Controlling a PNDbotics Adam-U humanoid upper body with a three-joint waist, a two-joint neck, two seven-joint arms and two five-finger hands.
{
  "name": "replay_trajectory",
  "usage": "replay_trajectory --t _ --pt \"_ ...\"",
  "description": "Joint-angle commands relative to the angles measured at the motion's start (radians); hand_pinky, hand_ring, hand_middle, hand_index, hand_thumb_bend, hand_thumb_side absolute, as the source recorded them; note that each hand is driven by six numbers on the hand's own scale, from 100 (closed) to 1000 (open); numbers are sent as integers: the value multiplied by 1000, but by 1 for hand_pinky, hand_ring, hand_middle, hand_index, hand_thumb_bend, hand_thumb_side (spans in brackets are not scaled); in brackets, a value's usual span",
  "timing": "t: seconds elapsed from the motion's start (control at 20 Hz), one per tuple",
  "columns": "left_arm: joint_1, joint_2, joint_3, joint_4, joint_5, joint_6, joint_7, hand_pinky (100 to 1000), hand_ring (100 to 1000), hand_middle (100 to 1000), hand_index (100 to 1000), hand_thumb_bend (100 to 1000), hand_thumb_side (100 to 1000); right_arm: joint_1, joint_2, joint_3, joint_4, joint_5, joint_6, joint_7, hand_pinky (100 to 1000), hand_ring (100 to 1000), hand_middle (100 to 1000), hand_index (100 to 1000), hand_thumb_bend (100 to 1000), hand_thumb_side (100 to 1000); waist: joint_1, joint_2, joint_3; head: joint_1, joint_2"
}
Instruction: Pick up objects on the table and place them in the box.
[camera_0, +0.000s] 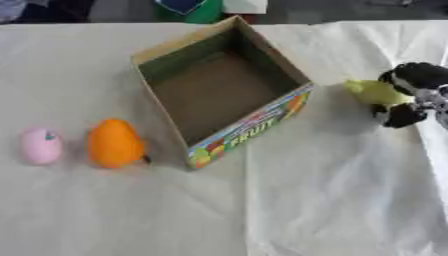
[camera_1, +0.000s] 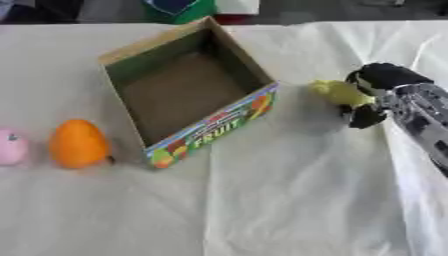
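An open cardboard box (camera_0: 254, 125) with a colourful fruit label stands askew in the middle of the table, nothing visible inside. To its right, my right hand (camera_1: 378, 95) is curled round a yellow-green fruit (camera_1: 337, 92), which sits just above or on the white cloth. Left of the box lie an orange fruit (camera_0: 114, 143) and, further left, a pink fruit (camera_0: 41, 145), both untouched. My left hand is out of sight.
A wrinkled white cloth (camera_0: 332, 200) covers the table. Beyond the table's far edge show a green and blue object (camera_0: 188, 9) and some dark shapes.
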Motion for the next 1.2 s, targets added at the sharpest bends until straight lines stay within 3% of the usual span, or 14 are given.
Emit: replay_trajectory --t 0.05,0.15,0.3,0.35,0.4,0.85,1.15,1.2 --pt "-12 32 8 -16 0 0 -3 593 767 772 904 351 1000 -6 -41 -20 -46 -17 21 -5 669 675 486 625 100 137 1 -24 -3 5 -3" --pt "-12 33 8 -16 1 -1 -3 592 767 772 904 352 1000 -8 -46 -29 -77 -17 39 -15 655 652 462 591 100 130 2 -27 -7 8 0" --pt "-11 34 9 -16 2 -1 -1 591 767 772 904 351 1000 -12 -53 -45 -135 -12 67 -32 634 620 428 550 100 188 2 -32 -11 22 12" --pt "-11 34 9 -16 2 -2 -1 592 767 772 904 351 1000 -14 -55 -51 -156 -10 76 -36 624 609 424 539 100 515 2 -34 -11 29 16" --pt "-10 34 9 -16 2 -2 0 591 767 772 904 352 1000 -16 -57 -57 -179 -8 85 -41 618 603 413 532 100 217 2 -35 -11 38 20" --pt "-8 38 9 -16 5 -4 1 588 766 772 904 353 1000 -88 -57 -91 -372 -4 133 -31 601 567 370 491 100 256 -7 -52 -14 64 34" --pt "-15 43 3 -16 10 -8 -7 586 766 772 903 353 1000 -224 23 -35 -350 16 107 32 601 565 369 491 100 266 -19 -67 -9 44 38" --pt "-17 43 2 -16 11 -8 -8 585 765 772 903 354 1000 -250 45 -23 -332 22 99 43 601 565 370 492 100 308 -20 -69 -8 41 39"
